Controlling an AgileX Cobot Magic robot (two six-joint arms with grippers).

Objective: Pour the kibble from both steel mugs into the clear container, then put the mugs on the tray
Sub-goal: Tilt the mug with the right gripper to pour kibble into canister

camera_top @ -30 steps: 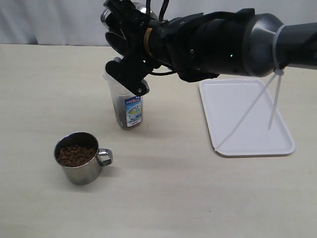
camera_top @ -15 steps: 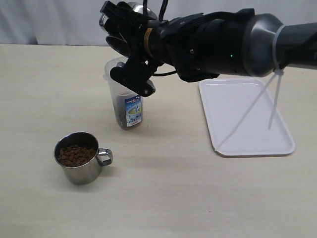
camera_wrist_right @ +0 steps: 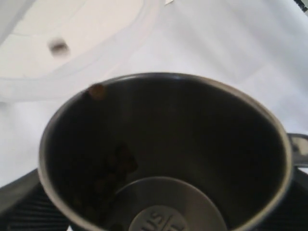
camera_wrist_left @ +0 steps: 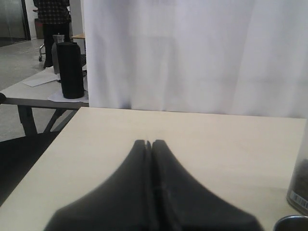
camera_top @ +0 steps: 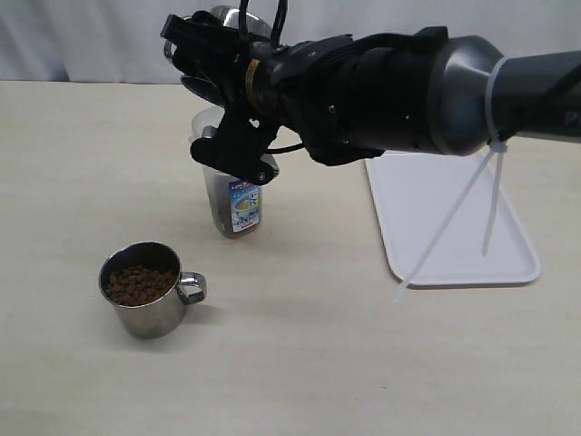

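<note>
Tabletop [camera_top: 345,363], pale beige, filling the exterior view from edge to edge. Next in size, right arm [camera_top: 408,91], black and grey, reaching in from the upper right edge toward upper centre.

Below it at the right, tray [camera_top: 419,195]: flat, white, rectangular, with rounded corners and a low raised rim, crossed by two white cable-tie tails hanging from the arm.

Left of centre, clear container [camera_top: 221,204]: tall, narrow, translucent and upright, with a blue-and-white label [camera_top: 243,207] low on its front and a dark fill showing through the lower wall. Rim partly hidden behind the right gripper [camera_top: 218,86].

Clamped in that gripper, tilted steel mug [camera_top: 227,15], only a shiny sliver of it showing at the top edge of the exterior view, just above the container's mouth. In the right wrist view, bright rim around a dark inside, tipped toward the container's pale rim in the upper left.

At lower left of the exterior view, standing steel mug [camera_top: 150,304], upright on the table, loop handle pointing right, well apart from the tray.

In the left wrist view, left gripper [camera_wrist_left: 151,144] at lower centre: black fingers pressed together, nothing between them.

Smallest, kibble [camera_top: 138,283]: brown pellets heaped nearly to the standing mug's rim. A few leftover pellets [camera_wrist_right: 108,175] low inside the tilted mug, and a single pellet [camera_wrist_right: 96,91] at its lip.
</note>
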